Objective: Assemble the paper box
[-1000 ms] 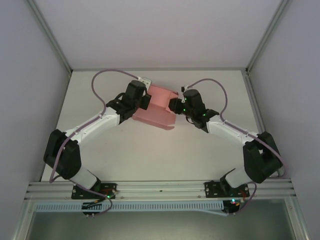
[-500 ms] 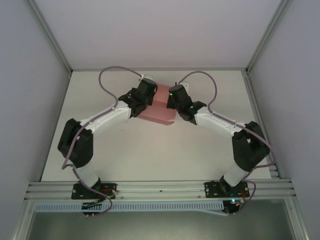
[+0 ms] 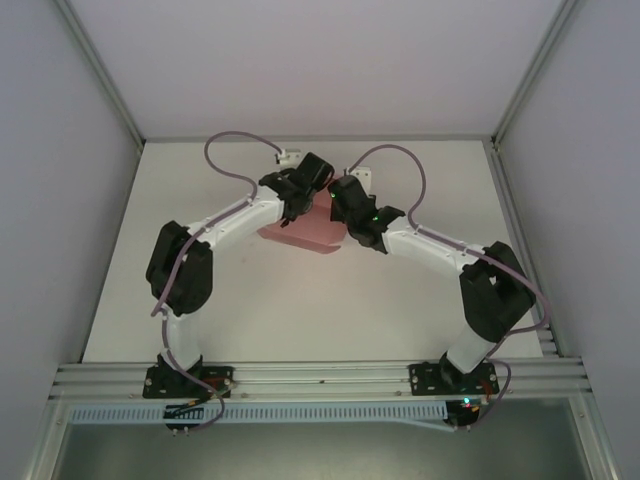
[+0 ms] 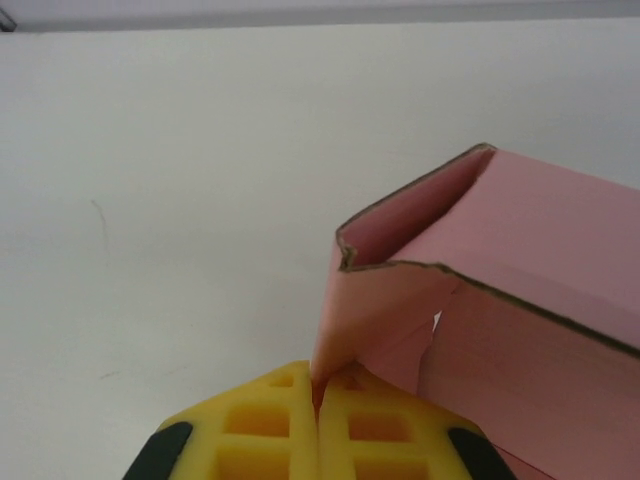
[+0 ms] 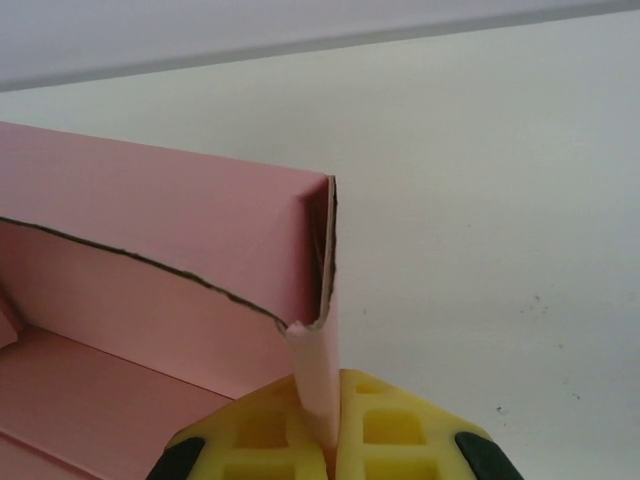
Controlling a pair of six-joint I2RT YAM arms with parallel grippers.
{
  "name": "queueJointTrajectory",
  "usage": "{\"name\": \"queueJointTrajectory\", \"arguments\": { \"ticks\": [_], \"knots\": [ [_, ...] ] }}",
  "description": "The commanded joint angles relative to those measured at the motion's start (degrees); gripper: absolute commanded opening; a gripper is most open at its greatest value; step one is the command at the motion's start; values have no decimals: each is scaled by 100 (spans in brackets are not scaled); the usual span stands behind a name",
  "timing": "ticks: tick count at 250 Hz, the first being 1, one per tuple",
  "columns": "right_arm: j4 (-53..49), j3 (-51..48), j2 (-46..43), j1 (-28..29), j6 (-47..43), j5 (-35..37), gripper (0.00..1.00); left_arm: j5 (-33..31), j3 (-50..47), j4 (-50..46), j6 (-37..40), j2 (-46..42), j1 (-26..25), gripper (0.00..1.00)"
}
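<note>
1. The left gripper [image 4: 318, 392] pinches a thin flap of the paper box [image 4: 520, 290], and the right gripper [image 5: 330, 425] clamps another. Pulling them apart could tear the flaps.
2. The box stands half-folded on the table [image 3: 300, 310] between both wrists. Uneven pushing could skew it.
3. Its far wall might spring open.

I note the pink paper box [image 3: 300, 236], partly folded with side walls raised, top open, at the far centre of the table [image 3: 420, 310].
</note>
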Motion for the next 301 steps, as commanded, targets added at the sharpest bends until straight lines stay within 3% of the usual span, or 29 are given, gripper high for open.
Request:
{"name": "queueJointTrajectory", "arguments": {
  "ticks": [1, 50, 105, 121, 133, 146, 185, 199, 212, 221, 240, 263, 301],
  "knots": [
    [-916, 48, 68, -399, 13, 1709, 1, -1426, -428, -518, 371, -430, 279, 0],
    [-1754, 564, 691, -411, 110, 2541, 2, -1398, -215, -835, 15, -813, 26, 0],
    [-1802, 422, 667, -393, 418, 3362, 4, -1339, -110, -1205, -233, -832, 11, 0],
    [-1245, 129, 480, -353, 424, 3218, 4, -1203, -115, -1226, -327, -862, 16, 0],
    [-170, -393, 205, -362, 40, 2851, 4, -1035, -172, -1103, -269, -922, 12, 0],
    [823, -891, -56, -357, -216, 2503, 10, -945, -252, -976, -221, -1002, 1, 0],
    [2196, -1558, -461, -399, -722, 1461, 17, -547, -415, -583, -18, -1215, -36, 0],
    [2599, -1746, -605, -416, -905, 890, 30, -415, -535, -320, 145, -1292, -53, 0],
    [2890, -1904, -769, -423, -1035, 172, 32, -322, -601, -207, 228, -1327, -64, 0],
    [3024, -1977, -909, -433, -1125, -337, 40, -293, -623, -163, 308, -1325, -65, 0],
    [3121, -2046, -1206, -452, -1194, -1283, 66, -268, -660, -128, 376, -1321, -59, 0],
    [3037, -2091, -1576, -469, -1108, -1831, 99, -239, -727, -132, 410, -1324, -45, 0],
    [2610, -2072, -2024, -546, -952, -2192, 100, -46, -938, -4, 500, -1449, -14, 0]
  ]
}}
